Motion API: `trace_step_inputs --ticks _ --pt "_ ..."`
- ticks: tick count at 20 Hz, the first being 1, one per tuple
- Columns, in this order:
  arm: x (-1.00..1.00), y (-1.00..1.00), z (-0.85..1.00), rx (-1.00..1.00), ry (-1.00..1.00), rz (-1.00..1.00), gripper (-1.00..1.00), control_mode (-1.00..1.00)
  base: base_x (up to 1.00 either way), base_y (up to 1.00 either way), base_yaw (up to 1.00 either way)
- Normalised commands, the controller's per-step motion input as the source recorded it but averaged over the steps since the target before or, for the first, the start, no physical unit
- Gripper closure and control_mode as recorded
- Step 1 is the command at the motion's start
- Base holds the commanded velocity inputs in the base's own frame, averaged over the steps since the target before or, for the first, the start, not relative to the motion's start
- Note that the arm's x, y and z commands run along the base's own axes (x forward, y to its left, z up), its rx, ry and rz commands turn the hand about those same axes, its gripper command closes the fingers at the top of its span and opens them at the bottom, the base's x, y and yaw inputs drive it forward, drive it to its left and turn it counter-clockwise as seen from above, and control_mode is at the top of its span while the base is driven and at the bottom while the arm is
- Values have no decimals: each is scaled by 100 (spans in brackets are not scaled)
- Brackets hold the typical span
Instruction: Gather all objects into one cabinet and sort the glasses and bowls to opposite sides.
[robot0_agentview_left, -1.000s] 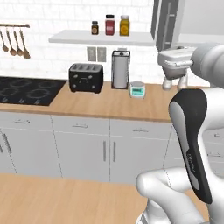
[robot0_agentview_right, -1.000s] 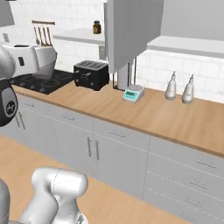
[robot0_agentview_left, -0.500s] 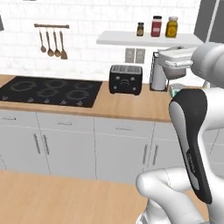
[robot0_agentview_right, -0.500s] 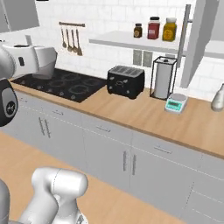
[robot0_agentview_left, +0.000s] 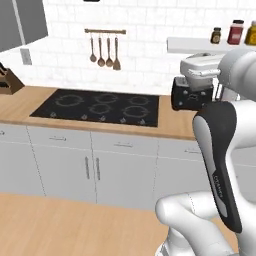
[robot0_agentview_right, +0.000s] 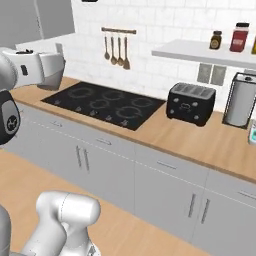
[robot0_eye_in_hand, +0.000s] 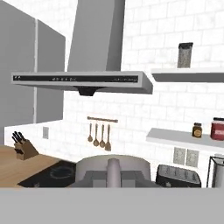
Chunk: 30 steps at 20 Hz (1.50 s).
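The grey cups, the red cup, the dark ribbed bowl and the open wall cabinet are out of view. My gripper (robot0_agentview_left: 200, 70) is held high in front of the arm, over the worktop near the toaster, and it appears again at the left of the right base view (robot0_agentview_right: 42, 67). Its fingers are closed on a greyish round vessel. The hand view looks level along the wall at the range hood (robot0_eye_in_hand: 83, 78).
A black hob (robot0_agentview_left: 97, 107) lies in the wooden worktop (robot0_agentview_right: 200, 142). A black toaster (robot0_agentview_right: 192, 102) and a steel canister (robot0_agentview_right: 240, 105) stand to its right. A knife block (robot0_agentview_left: 7, 82) sits far left. Utensils (robot0_agentview_left: 104, 50) hang on the wall. Jars (robot0_agentview_right: 240, 36) stand on a shelf.
The whole picture has slid to the right, so the camera has moved left along the counter. The hob and knife block have come into view. The arm keeps its pose.
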Motion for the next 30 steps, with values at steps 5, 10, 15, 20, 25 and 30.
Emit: trace_step_inputs --ticks 5,10,15,20,25,30 --pt "0 0 0 0 0 0 100 100 55 83 4" --pt "0 0 0 0 0 0 100 100 55 82 2" --pt "0 0 0 0 0 0 100 100 52 76 2" --pt "0 0 0 0 0 0 100 100 52 75 1" --pt "0 0 0 0 0 0 100 100 54 77 0" --pt "0 0 0 0 0 0 100 100 52 77 0"
